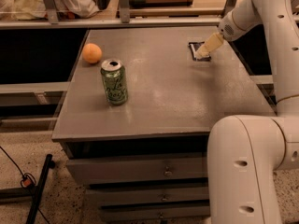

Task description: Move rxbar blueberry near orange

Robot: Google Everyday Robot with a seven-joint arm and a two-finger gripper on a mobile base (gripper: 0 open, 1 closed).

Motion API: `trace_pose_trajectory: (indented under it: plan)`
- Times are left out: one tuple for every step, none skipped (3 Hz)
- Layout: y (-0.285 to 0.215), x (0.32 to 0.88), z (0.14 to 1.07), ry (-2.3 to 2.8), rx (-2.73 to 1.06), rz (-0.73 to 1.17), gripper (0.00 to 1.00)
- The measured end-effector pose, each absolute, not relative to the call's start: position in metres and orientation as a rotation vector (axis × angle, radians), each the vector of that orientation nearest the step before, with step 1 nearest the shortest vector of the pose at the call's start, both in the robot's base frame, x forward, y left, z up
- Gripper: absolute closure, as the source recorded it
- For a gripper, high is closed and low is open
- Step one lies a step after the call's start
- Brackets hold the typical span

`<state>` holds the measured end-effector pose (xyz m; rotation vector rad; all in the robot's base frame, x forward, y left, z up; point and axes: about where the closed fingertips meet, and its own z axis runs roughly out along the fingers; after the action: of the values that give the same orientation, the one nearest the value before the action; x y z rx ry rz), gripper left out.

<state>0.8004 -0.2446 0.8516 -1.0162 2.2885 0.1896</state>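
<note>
The rxbar blueberry (pixel 194 47), a flat dark bar, lies near the table's far right edge. My gripper (pixel 202 54) reaches in from the right and sits low over the bar's near end, covering part of it. The orange (pixel 92 53) rests at the table's far left edge, well apart from the bar. I cannot tell whether the gripper touches the bar.
A green soda can (pixel 114 82) stands upright just in front and to the right of the orange. The grey table (pixel 168 101) has drawers below. A rail with cloth and boxes runs behind it. My white arm base (pixel 252 167) fills the near right.
</note>
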Motion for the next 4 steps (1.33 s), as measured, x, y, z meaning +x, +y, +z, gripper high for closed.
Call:
trace_pose_trajectory:
  plan:
    - [-0.245,0.802,0.847,2.306,-0.970,0.216,0.00]
    - [-0.245,0.804,0.840,2.320,-0.944,0.226,0.00]
    - [-0.246,0.809,0.835,2.321,-0.923,0.225,0.00]
    - [-0.247,0.816,0.833,2.302,-0.911,0.216,0.00]
